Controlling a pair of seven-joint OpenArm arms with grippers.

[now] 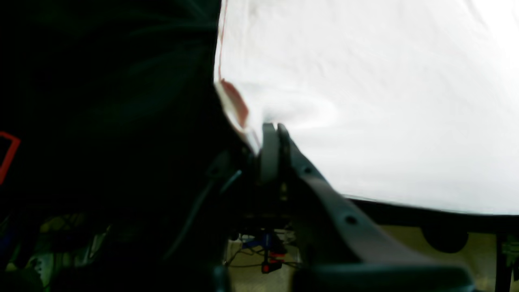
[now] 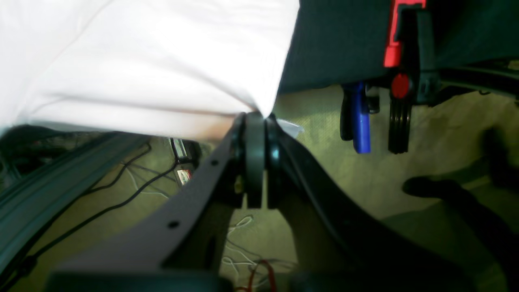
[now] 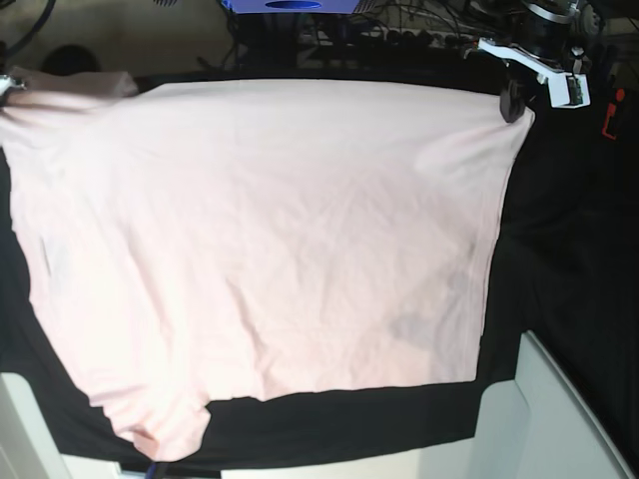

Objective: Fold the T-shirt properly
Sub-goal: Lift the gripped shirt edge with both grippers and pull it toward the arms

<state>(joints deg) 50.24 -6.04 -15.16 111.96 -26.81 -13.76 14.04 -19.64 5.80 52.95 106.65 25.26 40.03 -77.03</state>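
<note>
- The T-shirt [image 3: 260,239] is spread out with its far edge held up off the table, plain pale pink side up, over most of the black table cloth [image 3: 559,259], which serves here as the landmark.
- The shirt's far edge runs above the cloth's far edge; its near edge stops short of the cloth's near edge, leaving a dark strip bare.
- At the shirt's near corner on the base view's left, a bunched flap of fabric [image 3: 165,429] reaches further down the cloth than the rest of that edge.
- The left gripper [image 1: 276,126] sits at the far corner of the shirt on the base view's right, above the cloth's far edge; its jaws are pressed together on the shirt's hem.
- In the left wrist view a red-orange patch [image 1: 235,101] shows on the folded-over edge beside that pinch.
- The right gripper [image 2: 255,115] is at the opposite far corner of the shirt, above the cloth's far edge on the base view's left; its jaws are clamped tight on the corner of the fabric.
- In the right wrist view, the cloth hangs over the table edge, and a red and black clamp [image 2: 401,61] with a blue-handled one [image 2: 361,121] beside it grips that edge.
- Cables [image 2: 121,194] lie on the floor below the cloth's far edge.
- Faint grey shadowing shows on the shirt toward the cloth's near right part.
</note>
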